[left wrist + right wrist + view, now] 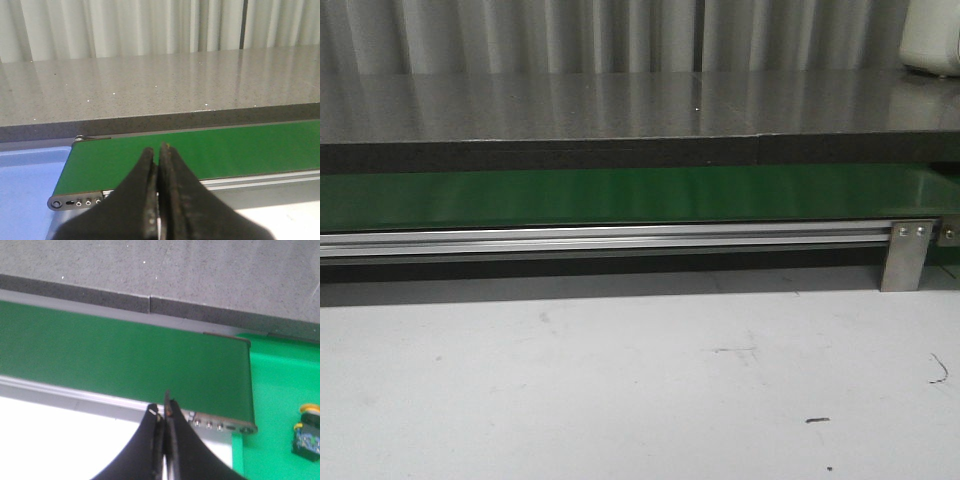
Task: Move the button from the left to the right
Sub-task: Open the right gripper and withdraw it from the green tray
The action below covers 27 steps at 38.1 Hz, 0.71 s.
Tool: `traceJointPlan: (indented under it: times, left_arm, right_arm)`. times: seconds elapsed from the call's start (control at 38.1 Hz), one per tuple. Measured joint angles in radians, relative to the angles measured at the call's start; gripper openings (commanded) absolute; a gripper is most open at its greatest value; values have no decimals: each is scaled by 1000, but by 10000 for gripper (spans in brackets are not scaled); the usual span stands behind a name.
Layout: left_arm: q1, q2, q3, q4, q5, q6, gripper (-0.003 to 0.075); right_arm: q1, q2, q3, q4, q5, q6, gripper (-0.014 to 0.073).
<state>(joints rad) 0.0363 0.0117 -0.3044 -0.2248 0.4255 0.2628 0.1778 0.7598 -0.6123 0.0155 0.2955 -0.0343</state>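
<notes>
Both black grippers, left gripper [158, 150] and right gripper [162, 410], are closed, empty above the long green belt [620, 195]; open before grabbing any button.

Pale pleated curtains [570, 35] hang behind a grey speckled counter [620, 105]; lighting seems dim.

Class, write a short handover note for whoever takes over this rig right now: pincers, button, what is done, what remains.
Left pincer: shut, empty, at the green belt's left end, beside the blue tray.
Right pincer: shut, empty, near the belt's right end.
Button: seemingly the black-and-yellow part in the green tray, cut off by the picture's edge; none on the belt.
Done: possibly the move. Left: confirm it.
</notes>
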Motion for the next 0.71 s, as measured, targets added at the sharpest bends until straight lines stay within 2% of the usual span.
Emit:
traceJointPlan:
  times: [0.18,0.39,0.71]
  left_arm:
    - [0,0,0,0,0,0,-21]
    - [0,0,0,0,0,0,-21]
    - [0,0,0,0,0,0,-21]
  right_arm:
    - [0,-258,160,0,-23,0,-122]
    - [0,-467,223,0,21,0,-122]
    - [0,-533,224,0,71,0,-122]
